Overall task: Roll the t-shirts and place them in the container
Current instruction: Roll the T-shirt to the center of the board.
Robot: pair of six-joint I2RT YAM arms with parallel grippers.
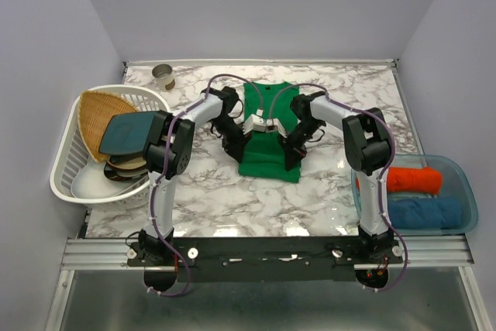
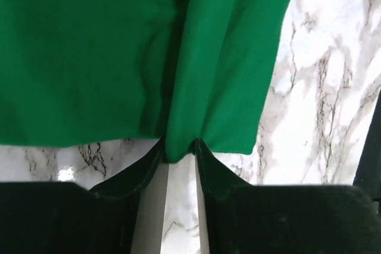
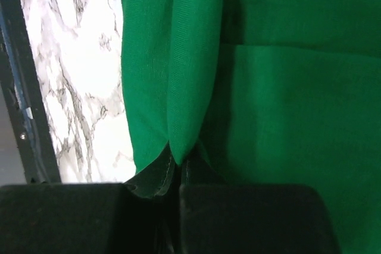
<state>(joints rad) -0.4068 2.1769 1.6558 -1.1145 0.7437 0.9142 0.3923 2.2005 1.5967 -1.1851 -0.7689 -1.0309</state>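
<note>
The bright green t-shirt (image 1: 267, 133) lies on the marble table as a long folded strip, its near hem toward the arms. My left gripper (image 1: 234, 148) is at the hem's left corner and is opening, with the green cloth (image 2: 178, 147) still between its fingers. My right gripper (image 1: 293, 157) is at the hem's right corner and is shut on a fold of the green cloth (image 3: 178, 147). An orange-red rolled t-shirt (image 1: 413, 180) and a blue rolled t-shirt (image 1: 422, 212) lie in the bin at the right.
A clear blue bin (image 1: 466, 184) stands at the table's right edge. A white basket (image 1: 66, 168) at the left holds a wicker tray (image 1: 99, 111), a dark teal plate (image 1: 129, 132) and other dishes. A metal cup (image 1: 163, 77) stands at the back left.
</note>
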